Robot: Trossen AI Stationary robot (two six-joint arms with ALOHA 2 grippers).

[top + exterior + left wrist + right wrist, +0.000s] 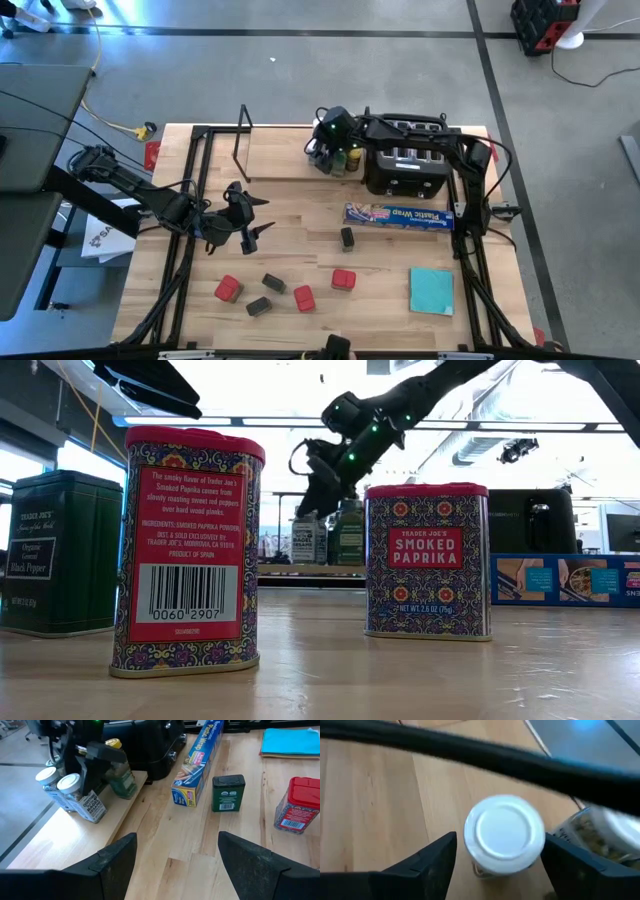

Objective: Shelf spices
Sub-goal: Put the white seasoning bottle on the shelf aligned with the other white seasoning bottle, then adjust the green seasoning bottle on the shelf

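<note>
A white-lidded jar (504, 834) stands on the shelf (275, 160) beside the toaster (405, 170). The right gripper (497, 857) hangs over it, fingers spread wide, apart from the lid. The left gripper (243, 222), open and empty, waits well away from the toaster.

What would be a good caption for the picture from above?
Right gripper over spice jars on the shelf; left gripper waits above loose tins.
</note>
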